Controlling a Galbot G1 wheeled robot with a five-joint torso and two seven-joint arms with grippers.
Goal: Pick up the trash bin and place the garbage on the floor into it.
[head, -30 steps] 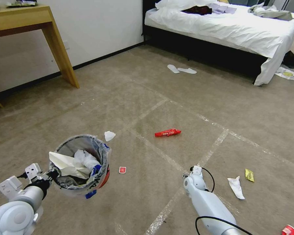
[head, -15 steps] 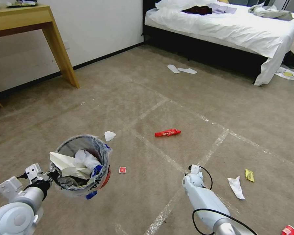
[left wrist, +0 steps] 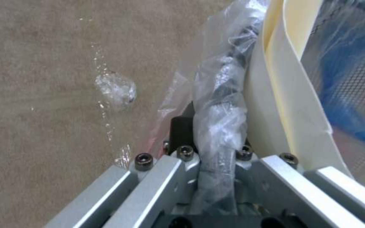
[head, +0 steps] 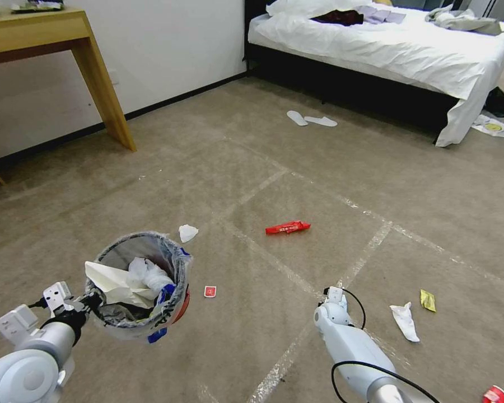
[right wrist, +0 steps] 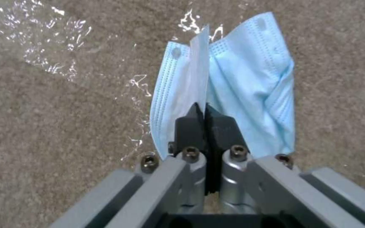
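The trash bin, dark mesh with a clear liner, hangs above the floor at the lower left. White papers fill it. My left gripper is shut on its near rim; in the left wrist view the gripper clamps the bag-wrapped rim. My right arm reaches down to the carpet at centre right. In the right wrist view my right gripper is shut on a fold of a pale blue face mask lying on the carpet.
More garbage lies around: a white tissue, a long red wrapper, a small red packet, crumpled white paper and a yellow wrapper. A wooden desk stands far left, a bed at the back right.
My right arm has come down a little toward the carpet. The left arm and the bin have kept their height. The litter on the carpet has not moved.
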